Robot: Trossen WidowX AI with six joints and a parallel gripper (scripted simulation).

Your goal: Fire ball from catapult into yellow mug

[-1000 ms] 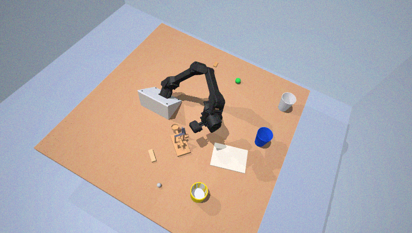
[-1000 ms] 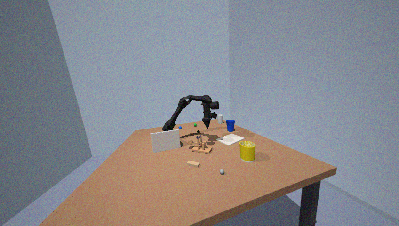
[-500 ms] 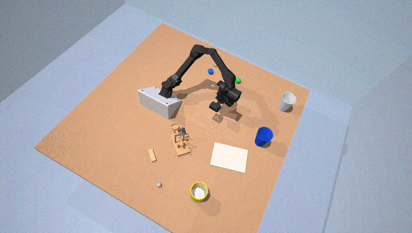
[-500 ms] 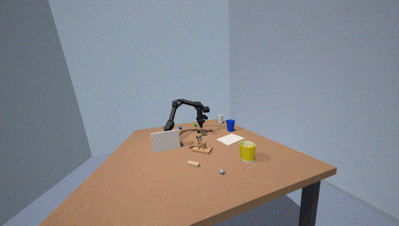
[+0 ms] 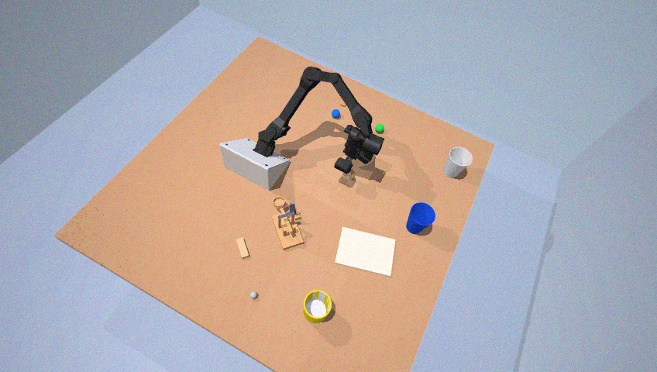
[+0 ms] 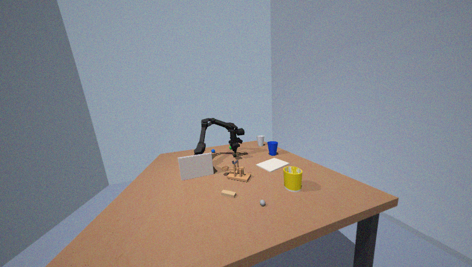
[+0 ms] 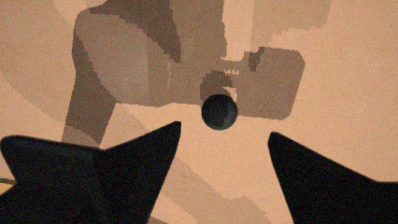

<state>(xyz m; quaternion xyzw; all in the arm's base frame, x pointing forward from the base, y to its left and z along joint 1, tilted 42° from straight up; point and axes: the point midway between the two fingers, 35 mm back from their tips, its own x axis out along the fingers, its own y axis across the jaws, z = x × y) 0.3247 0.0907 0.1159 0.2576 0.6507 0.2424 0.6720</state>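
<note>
My gripper (image 5: 352, 162) (image 6: 234, 151) (image 7: 224, 133) is open and points down above a black ball (image 6: 234, 154) (image 7: 220, 112). In the wrist view the ball lies on the table just beyond the fingertips, nearer the left one. It is hidden behind the gripper in the top view. The wooden catapult (image 5: 293, 242) (image 6: 238, 178) stands beside the arm's base block, its throwing cup (image 5: 279, 201) empty and towards that block. The yellow mug (image 5: 308, 315) (image 6: 293, 180) stands upright near the front edge, open at the top.
A white sheet (image 5: 365, 251) (image 6: 272, 164) lies between the catapult and a blue cup (image 5: 417, 223) (image 6: 272, 148). A white cup (image 5: 452, 166) stands farther back. A wooden block (image 5: 242, 248) and grey ball (image 5: 253, 294) lie in front. Blue (image 5: 335, 113) and green (image 5: 379, 128) balls lie behind.
</note>
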